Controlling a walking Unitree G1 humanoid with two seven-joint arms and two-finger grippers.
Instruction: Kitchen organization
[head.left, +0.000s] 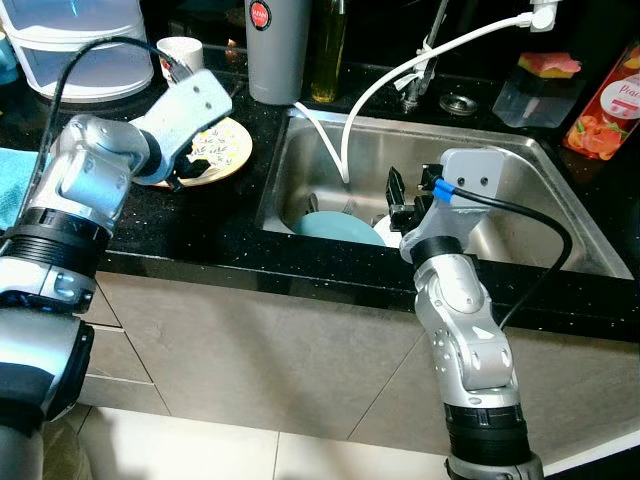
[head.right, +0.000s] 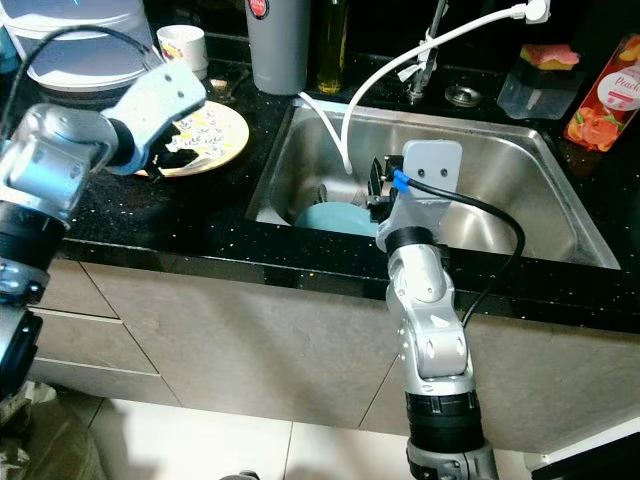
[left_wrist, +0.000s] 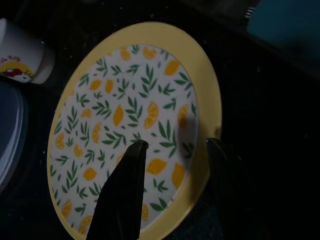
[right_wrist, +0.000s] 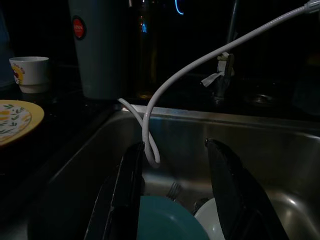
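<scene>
Nearest the head camera, the silver right arm rises in front of the grey cabinet fronts and reaches over the counter edge, its right gripper held about level above the steel sink with the two black fingers spread apart and nothing between them. Below those fingers, on the sink floor, lie a teal plate and a white dish touching it on its right, with the tines of a fork showing behind the plate. A white hose curves down from the back of the counter and loops in the sink back up to the counter. On the black speckled counter left of the sink sits a yellow-rimmed plate printed with lemons and leaves; the left gripper is over its rim, fingers spread, one over the pattern and the other at the rim's outer edge. Behind the plate stand a small white cup, a grey tumbler and a bottle of oil. Right of the sink are a clear container and an orange carton.
</scene>
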